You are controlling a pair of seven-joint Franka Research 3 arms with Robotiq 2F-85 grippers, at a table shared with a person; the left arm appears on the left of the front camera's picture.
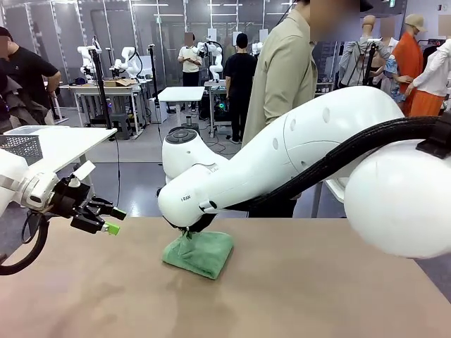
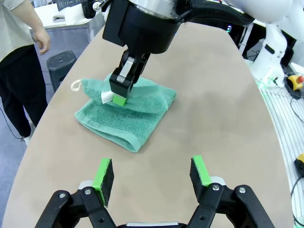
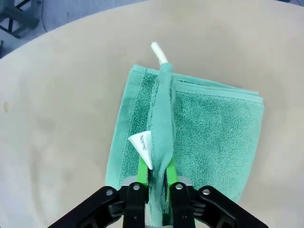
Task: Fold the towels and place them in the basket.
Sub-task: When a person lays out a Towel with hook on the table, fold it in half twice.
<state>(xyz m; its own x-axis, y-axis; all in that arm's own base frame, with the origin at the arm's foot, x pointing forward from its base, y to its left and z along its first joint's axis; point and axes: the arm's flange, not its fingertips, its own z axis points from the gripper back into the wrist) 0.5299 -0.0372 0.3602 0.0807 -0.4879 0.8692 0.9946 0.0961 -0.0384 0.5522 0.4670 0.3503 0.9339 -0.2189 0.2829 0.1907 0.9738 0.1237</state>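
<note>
Wide tan desk [image 1: 317, 282], matte, carrying one cloth, in a bright workshop hall with other tables, stands and onlookers behind. Folded into a thick rectangle near the desk's middle: small mint-green terry towel [image 1: 201, 252], white corner loop [image 3: 159, 52] at its far end in the right wrist view, white care label [image 3: 142, 142] sticking out beside the pads. Right pincer [image 3: 155, 173], black with green pads, bearing down from above and clenched on a raised ridge of the top layer, pads close together with cloth between. Left pincer [image 2: 152, 178] released, pads well apart, holding nothing, hovering over the desk's left side and aimed at the towel. Person in a beige shirt [image 1: 282, 70] standing at the far side, one hand hanging clear of the cloth. Dark grey perforated container [image 1: 21, 148], probably the basket, glimpsed at far left, apparently on a white side table, well apart from the towel. Step in hand, by the look of it: finishing the fold, or gripping the bundle for transfer. Next move likely to call for a hold on all layers rather than the top ridge alone, then a lift and a carry leftward without letting the fold fall open.
</note>
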